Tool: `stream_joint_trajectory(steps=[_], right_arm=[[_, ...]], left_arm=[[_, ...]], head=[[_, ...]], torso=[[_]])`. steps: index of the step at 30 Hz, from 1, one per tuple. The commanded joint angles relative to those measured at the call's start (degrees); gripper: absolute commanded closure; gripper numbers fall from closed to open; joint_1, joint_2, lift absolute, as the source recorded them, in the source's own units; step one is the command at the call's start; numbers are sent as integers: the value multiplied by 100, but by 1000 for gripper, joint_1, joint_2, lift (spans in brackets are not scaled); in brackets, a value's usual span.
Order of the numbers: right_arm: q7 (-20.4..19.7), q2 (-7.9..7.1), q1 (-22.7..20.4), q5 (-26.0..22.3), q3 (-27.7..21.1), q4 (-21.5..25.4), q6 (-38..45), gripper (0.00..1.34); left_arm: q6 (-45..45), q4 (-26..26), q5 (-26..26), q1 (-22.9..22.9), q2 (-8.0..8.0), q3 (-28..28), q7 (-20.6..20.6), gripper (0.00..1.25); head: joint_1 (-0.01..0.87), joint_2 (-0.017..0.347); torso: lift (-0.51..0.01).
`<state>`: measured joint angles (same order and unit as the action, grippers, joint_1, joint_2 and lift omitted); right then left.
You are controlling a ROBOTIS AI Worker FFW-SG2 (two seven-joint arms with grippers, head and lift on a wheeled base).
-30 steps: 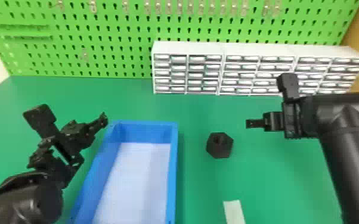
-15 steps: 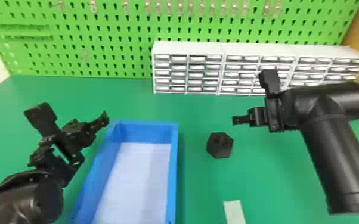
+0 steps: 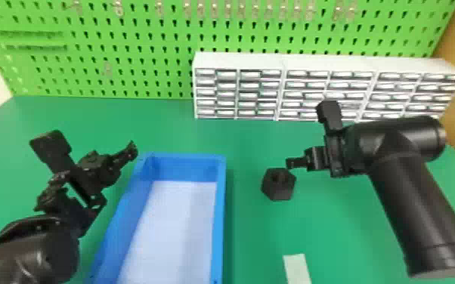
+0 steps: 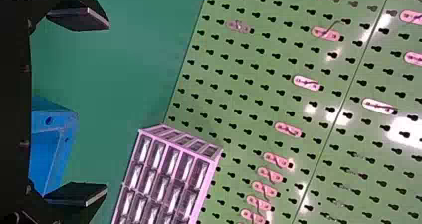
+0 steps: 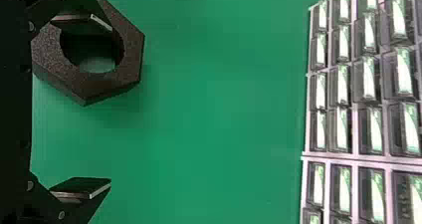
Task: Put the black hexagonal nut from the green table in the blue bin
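One arm is doing all the travelling just now: the right gripper has swung inward over the green counter, and from where I stand its lower finger has come right up by the far right edge of the black hexagonal nut. Its jaws are spread wide. The wrist view has one finger overlapping the nut and the other well off to one side, so they don't straddle it, and I can't tell whether anything touches. The nut itself hasn't budged, lying on the counter to the right of the blue bin. That puts the job at the approach, I'd say; the hand probably needs to shift so the nut sits between the fingers, then drop and close. Lowering as it is, it could land a finger on top or shove the nut away. Over on the left, the left gripper waits beside the bin, its jaws apart too. The bin is open-topped with a whitish floor, and I see nothing lying on the part in sight. Behind stand the white drawer units, their many little drawers too hard to read for contents.
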<state>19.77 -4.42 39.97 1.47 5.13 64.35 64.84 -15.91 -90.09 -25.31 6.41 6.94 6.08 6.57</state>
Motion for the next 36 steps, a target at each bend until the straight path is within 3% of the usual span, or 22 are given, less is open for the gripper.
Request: stream_joint_trajectory(steps=[1,36], right_arm=[[0,11,-33,-33,14,-134,-120,211],[0,20,-68,55,-48,-687,-771,211]], left_arm=[[0,0,0,0,0,7,2,127],[0,0,0,35,0,24,82,127]], head=[[666,32],[666,32]], torso=[[-100],[-100]])
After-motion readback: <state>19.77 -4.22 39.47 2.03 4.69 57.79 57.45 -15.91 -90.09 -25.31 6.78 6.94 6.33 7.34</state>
